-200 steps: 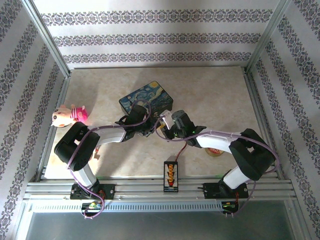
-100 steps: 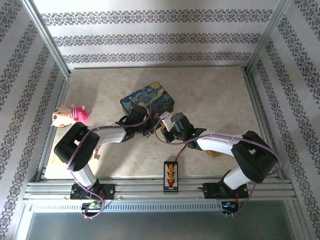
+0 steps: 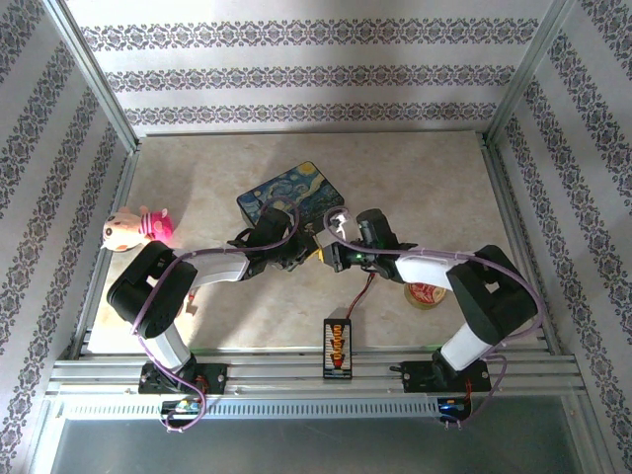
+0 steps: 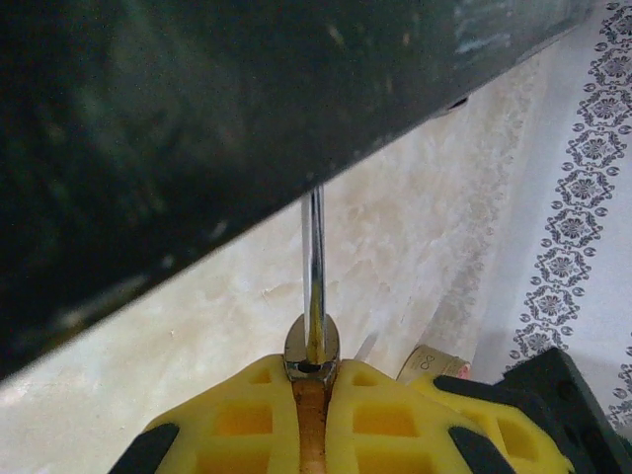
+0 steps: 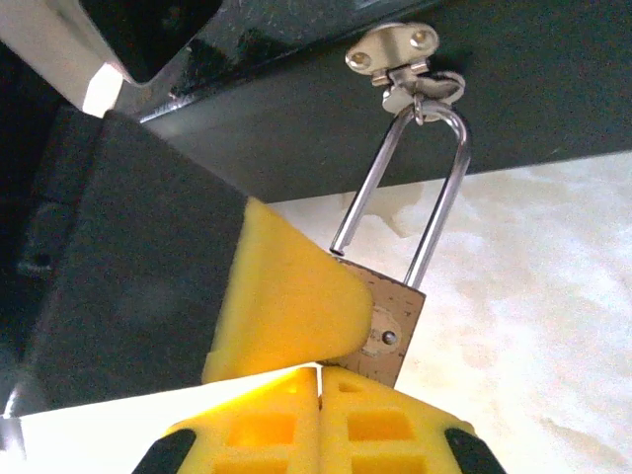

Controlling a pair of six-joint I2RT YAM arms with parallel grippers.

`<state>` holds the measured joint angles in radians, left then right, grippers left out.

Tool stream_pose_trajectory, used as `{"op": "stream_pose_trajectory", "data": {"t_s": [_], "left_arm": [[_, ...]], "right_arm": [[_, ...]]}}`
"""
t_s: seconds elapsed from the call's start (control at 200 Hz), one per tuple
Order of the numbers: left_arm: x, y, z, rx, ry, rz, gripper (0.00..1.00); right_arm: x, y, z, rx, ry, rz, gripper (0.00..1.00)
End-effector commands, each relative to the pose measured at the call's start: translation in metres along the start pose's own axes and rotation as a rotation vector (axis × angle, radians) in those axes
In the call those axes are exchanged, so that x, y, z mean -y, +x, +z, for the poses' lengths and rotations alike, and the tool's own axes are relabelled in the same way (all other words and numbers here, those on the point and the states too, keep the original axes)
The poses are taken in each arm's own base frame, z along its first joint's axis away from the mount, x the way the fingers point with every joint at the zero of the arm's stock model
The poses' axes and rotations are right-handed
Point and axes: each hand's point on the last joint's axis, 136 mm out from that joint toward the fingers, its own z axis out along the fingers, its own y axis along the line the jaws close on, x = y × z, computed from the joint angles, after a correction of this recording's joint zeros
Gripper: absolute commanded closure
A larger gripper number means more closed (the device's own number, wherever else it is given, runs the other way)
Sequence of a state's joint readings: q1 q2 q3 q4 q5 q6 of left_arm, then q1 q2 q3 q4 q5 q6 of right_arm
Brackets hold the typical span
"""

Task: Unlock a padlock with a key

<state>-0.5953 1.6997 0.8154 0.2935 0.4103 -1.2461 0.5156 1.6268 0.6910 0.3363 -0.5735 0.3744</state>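
while left jaws clamp padlock [image 5: 393, 326], body half-hidden (shackle [image 5: 439, 197] clear).

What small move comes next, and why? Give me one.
Probably a slight twist of the right gripper, to turn the key in the lock. Its shut fingers sit right at the padlock bottom, the left gripper clamps the brass body, and the shackle hangs from the box clasp. The key itself I cannot make out.

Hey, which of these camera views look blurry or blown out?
Left wrist: the box is a dark blur, the padlock shackle glints. Right wrist: padlock sharp, a blown-out white patch beside the right pincer. Top external: evenly lit, table pale.
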Motion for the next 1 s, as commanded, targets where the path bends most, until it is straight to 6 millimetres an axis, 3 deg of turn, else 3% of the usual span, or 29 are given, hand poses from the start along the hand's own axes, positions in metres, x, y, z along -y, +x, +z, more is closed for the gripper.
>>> {"op": "stream_pose_trajectory", "data": {"t_s": [0.0, 0.36, 0.38, 0.505, 0.55, 0.64, 0.805, 0.999], "left_arm": [[-0.014, 0.026, -0.002, -0.11, -0.035, -0.048, 0.99], [-0.014, 0.024, -0.001, -0.102, -0.017, -0.073, 0.83], [-0.014, 0.024, -0.002, -0.103, -0.017, -0.072, 0.75], [-0.013, 0.023, -0.003, -0.096, -0.015, -0.072, 0.59], [-0.012, 0.023, -0.004, -0.092, -0.013, -0.069, 0.46], [-0.01, 0.022, -0.006, -0.084, -0.012, -0.06, 0.37], [-0.008, 0.019, -0.012, -0.066, -0.022, -0.04, 0.0], [-0.002, 0.013, -0.028, -0.017, -0.047, 0.025, 0.01]], "right_arm": [[0.012, -0.014, -0.002, 0.059, -0.073, 0.171, 1.0], [0.014, -0.022, -0.006, 0.107, -0.137, 0.281, 1.0], [0.014, -0.022, -0.007, 0.108, -0.138, 0.285, 1.0], [0.015, -0.022, -0.007, 0.118, -0.137, 0.308, 1.0], [0.016, -0.021, -0.006, 0.119, -0.131, 0.318, 1.0], [0.017, -0.019, -0.005, 0.119, -0.125, 0.328, 1.0], [0.017, -0.017, -0.002, 0.124, -0.118, 0.332, 1.0], [0.017, -0.015, 0.002, 0.13, -0.101, 0.33, 1.0]]}}
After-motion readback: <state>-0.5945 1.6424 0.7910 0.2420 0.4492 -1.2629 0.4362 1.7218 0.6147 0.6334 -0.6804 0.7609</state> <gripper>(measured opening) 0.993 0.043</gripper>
